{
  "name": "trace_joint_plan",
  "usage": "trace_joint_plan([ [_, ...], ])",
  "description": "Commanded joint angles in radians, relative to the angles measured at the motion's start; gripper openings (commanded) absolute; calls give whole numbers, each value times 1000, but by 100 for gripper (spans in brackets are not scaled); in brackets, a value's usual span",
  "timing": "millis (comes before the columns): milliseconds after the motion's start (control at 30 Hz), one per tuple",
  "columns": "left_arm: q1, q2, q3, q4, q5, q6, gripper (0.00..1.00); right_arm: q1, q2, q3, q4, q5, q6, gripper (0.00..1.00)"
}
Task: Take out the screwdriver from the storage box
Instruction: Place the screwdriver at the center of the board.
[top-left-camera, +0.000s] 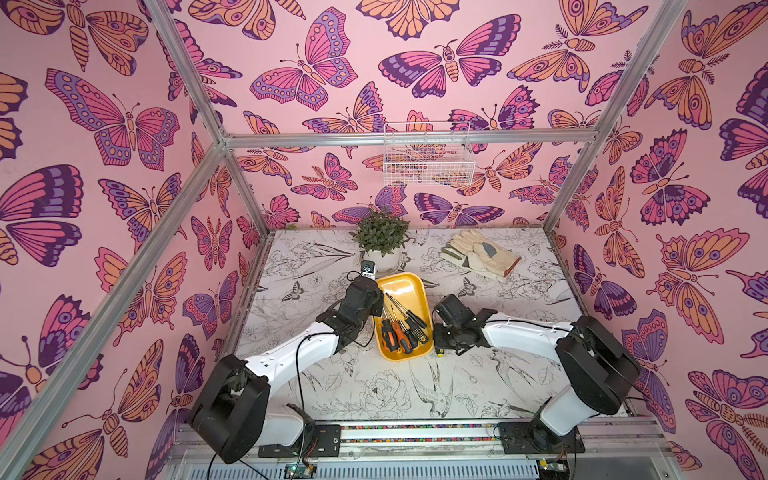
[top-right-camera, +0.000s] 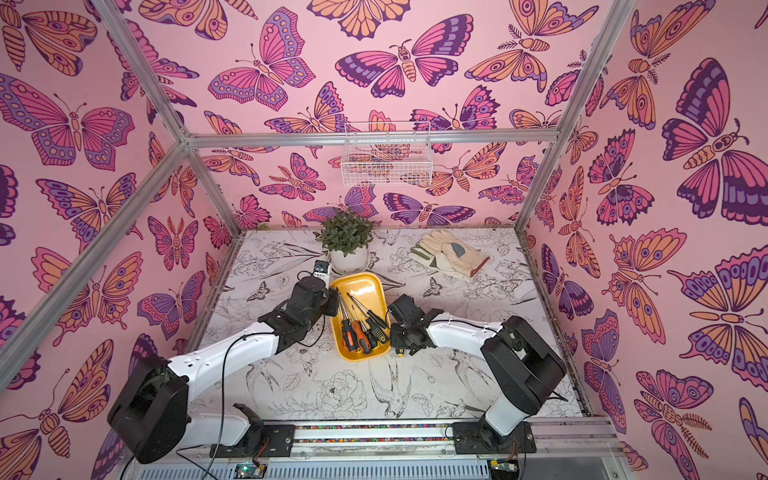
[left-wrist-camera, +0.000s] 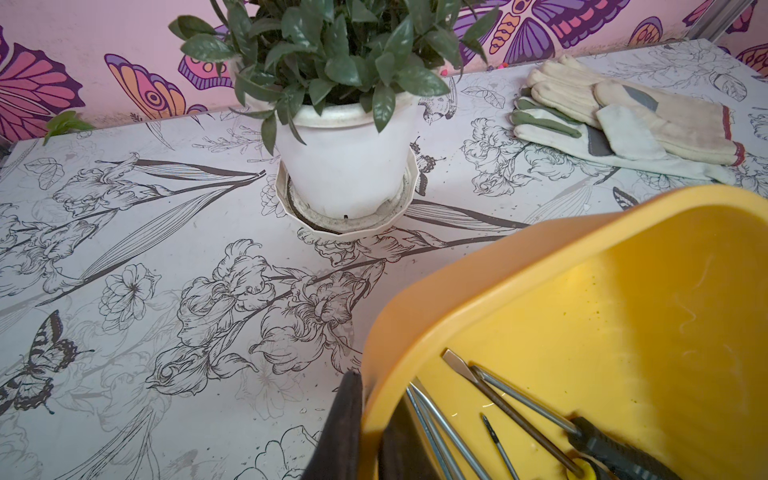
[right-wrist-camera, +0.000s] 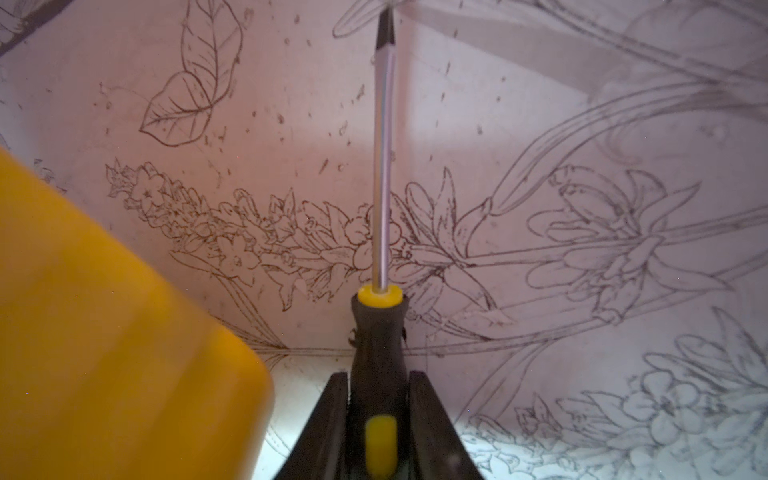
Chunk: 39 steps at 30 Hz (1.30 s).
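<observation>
The yellow storage box (top-left-camera: 402, 283) (top-right-camera: 360, 286) lies mid-table with several screwdrivers (top-left-camera: 400, 332) in its near end, handles toward me. My left gripper (left-wrist-camera: 370, 399) is shut on the box's left rim, one finger outside the wall and one inside. My right gripper (right-wrist-camera: 378, 378) is just right of the box (right-wrist-camera: 104, 332), low over the table. It is opening around the black-and-yellow handle of a screwdriver (right-wrist-camera: 382, 166), whose shaft points away over the tabletop, outside the box. In both top views the right wrist (top-left-camera: 455, 328) hides that screwdriver almost wholly.
A potted plant (top-left-camera: 380, 241) in a white pot stands right behind the box. A pair of work gloves (top-left-camera: 478, 251) lies at the back right. A white wire basket (top-left-camera: 428, 156) hangs on the back wall. Aluminium frame posts edge the table.
</observation>
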Motion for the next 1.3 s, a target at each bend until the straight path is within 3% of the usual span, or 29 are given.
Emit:
trace_joint_plan([
  [0,11,-18,-27,6,-18,12,0,-8,4,4,-14,2,11,28],
  [333,11,-18,-34,6,-18,6,0,-8,-19,1,-16,10,14,32],
  [633,11,-15,-32,6,-21,7,0,-9,-46,-9,-12,19,17,49],
  [967,11,-16,-36,5,-24,11,0,-3,-151,-26,-35,35,8,51],
  [1267,11,-13,-36,0,-20,16,0,126,-265,110,-236,187,-92,62],
])
